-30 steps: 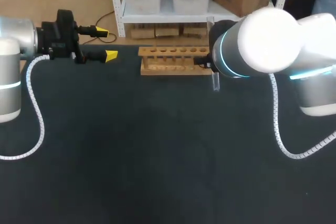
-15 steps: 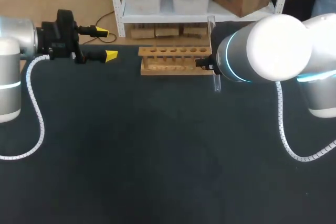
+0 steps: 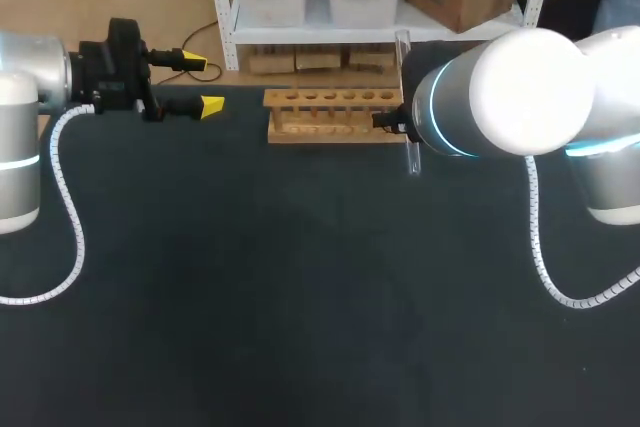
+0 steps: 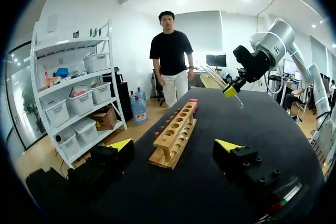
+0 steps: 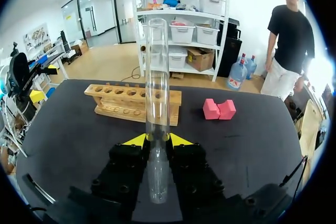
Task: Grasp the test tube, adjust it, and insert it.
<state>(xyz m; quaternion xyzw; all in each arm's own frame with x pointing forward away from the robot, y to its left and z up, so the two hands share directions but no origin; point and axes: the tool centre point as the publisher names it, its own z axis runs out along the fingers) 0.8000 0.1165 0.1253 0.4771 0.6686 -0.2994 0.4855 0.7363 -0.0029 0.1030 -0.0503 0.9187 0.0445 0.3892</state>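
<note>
While the right gripper [image 5: 157, 139] pinches the test tube [image 5: 157, 103] between its two yellow tips, the work stands between grasp and insertion. The tube is already off the table [image 3: 300, 297], with none of it in the rack [image 3: 335, 115].

- Tube: seen from the left wrist, it hangs tilted in the air past the rack's far end, clear of the wood. From overhead, its lower end shows just off the rack's end nearest the right arm. How high it hangs above the rack's holes cannot be judged.
- Right jaws: closed on the tube from both sides, low on its length, with a long stretch of glass sticking out beyond them.
- Left gripper [image 3: 203, 84]: off the rack's other end and apart from it, jaws spread wide with nothing between them.
- Pink block [image 5: 219, 109]: on the table beyond the rack's end on the tube's side. It plays no part in the task.

Step in hand, as judged: adjusting the tube. The next move likely calls for bringing the tube upright, setting its closed end over a hole, and lowering it straight. A tilted entry could catch on the hole's rim.

Change: over the last second the right arm drew slightly away from the rack, and the tube's upper end came into view behind it. Nothing has shifted in the last half second. The left arm has kept its place beside the rack.
</note>
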